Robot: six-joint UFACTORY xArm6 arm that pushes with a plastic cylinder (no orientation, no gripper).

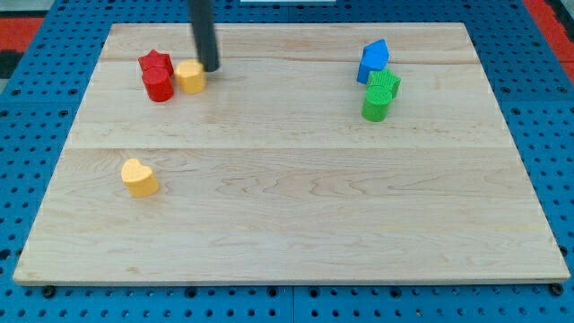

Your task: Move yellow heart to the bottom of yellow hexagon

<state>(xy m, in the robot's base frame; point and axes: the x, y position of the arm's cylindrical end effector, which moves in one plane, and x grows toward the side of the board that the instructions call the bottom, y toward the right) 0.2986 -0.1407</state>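
Up near the view's top left, moving with my tip (210,69) just to the right of the yellow hexagon (189,77), touching it or a hair off; cannot tell which. No jaws to spread or press together, only a plain dark rod, holding nothing. Hexagon hemmed in on its left by a red star (155,63) and a red cylinder (159,86), apparently in contact with the cylinder. Yellow heart (139,177) well below and somewhat left of the hexagon, alone on open wood, well apart from the tip. Far off at the view's right, two blue blocks (373,61) and two green blocks (384,83) (377,104), clear of all this. Biggest risk probably right at the start: pulling away toward the heart on a leftward or downward line could clip the hexagon, shove it into the red pair and shift the very landmark being aimed for. Safer, likely, to back off rightward first, then swing down and around. Second risk with the heart itself: a lobed, rounded outline, so an off-centre push would probably spin it or let it slip past the rod. Third: pushing up too hard from below could ram the heart into the hexagon or the red cylinder instead of stopping just beneath. Approaching from the lower left and easing up and right seems the best bet.
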